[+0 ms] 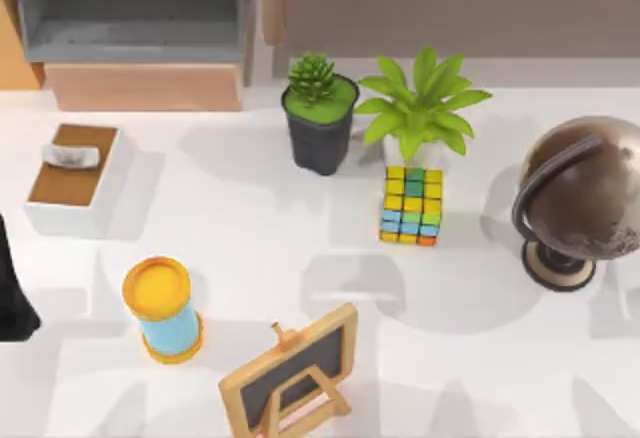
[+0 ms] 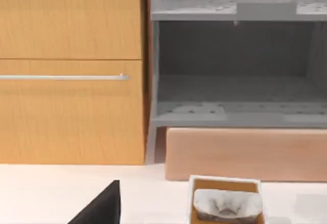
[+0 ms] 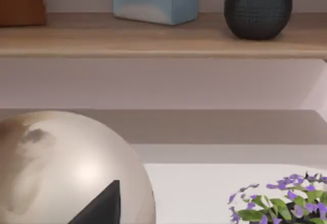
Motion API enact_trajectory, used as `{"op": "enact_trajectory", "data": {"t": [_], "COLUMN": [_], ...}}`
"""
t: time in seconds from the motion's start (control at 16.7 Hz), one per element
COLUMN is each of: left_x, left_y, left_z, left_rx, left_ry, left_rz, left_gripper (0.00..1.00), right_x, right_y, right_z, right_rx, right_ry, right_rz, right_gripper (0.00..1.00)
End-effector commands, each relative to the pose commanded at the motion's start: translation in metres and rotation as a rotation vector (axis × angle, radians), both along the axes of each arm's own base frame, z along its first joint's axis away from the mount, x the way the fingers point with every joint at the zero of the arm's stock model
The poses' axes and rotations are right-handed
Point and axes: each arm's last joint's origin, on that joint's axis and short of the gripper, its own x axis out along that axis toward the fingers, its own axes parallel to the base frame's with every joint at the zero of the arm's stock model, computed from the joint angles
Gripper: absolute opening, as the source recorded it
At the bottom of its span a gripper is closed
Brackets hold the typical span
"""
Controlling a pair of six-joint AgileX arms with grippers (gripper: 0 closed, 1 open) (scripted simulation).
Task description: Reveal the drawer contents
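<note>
The drawer (image 1: 140, 33) is shut in the small white box at the table's far left, brown front with a pale handle. The left arm (image 1: 12, 288) sits at the table's left edge, short of the drawer; whether its fingers are open cannot be told. A grey shelf unit stands behind the drawer.

Scattered across the white counter (image 1: 250, 228): small white box (image 1: 72, 180) at left, yellow-capped blue cylinder (image 1: 163, 308) near the front, little chalkboard easel (image 1: 292, 373), dark potted succulent (image 1: 320, 113) beside a leafy plant (image 1: 422, 108), colourful puzzle cube (image 1: 411, 205), globe (image 1: 580, 198) at right.
</note>
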Motion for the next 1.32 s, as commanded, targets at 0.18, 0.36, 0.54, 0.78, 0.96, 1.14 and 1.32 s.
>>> {"op": "enact_trajectory", "data": {"t": [0.18, 0.36, 0.54, 0.78, 0.96, 1.14, 1.32], "left_x": [0.0, 0.001, 0.01, 0.032, 0.045, 0.05, 0.05], "left_y": [-0.001, -0.009, -0.023, -0.06, -0.088, -0.121, -0.135], "left_z": [0.004, 0.03, 0.061, 0.082, 0.098, 0.109, 0.117], "left_rx": [0.0, -0.007, -0.019, 0.001, 0.009, 0.012, 0.0], "left_ry": [-0.01, -0.059, -0.069, 0.004, 0.012, 0.013, 0.0], "left_rz": [-0.005, -0.019, -0.005, -0.011, 0.018, 0.013, 0.0], "left_gripper": [1.0, 1.0, 1.0, 1.0, 1.0, 1.0, 1.0], "right_x": [0.0, 0.0, 0.0, 0.0, 0.0, 0.0, 0.0], "right_y": [0.0, 0.0, 0.0, 0.0, 0.0, 0.0, 0.0], "right_z": [0.0, 0.0, 0.0, 0.0, 0.0, 0.0, 0.0], "right_rx": [0.0, 0.0, 0.0, 0.0, 0.0, 0.0, 0.0], "right_ry": [0.0, 0.0, 0.0, 0.0, 0.0, 0.0, 0.0], "right_rz": [0.0, 0.0, 0.0, 0.0, 0.0, 0.0, 0.0], "right_gripper": [1.0, 1.0, 1.0, 1.0, 1.0, 1.0, 1.0]}}
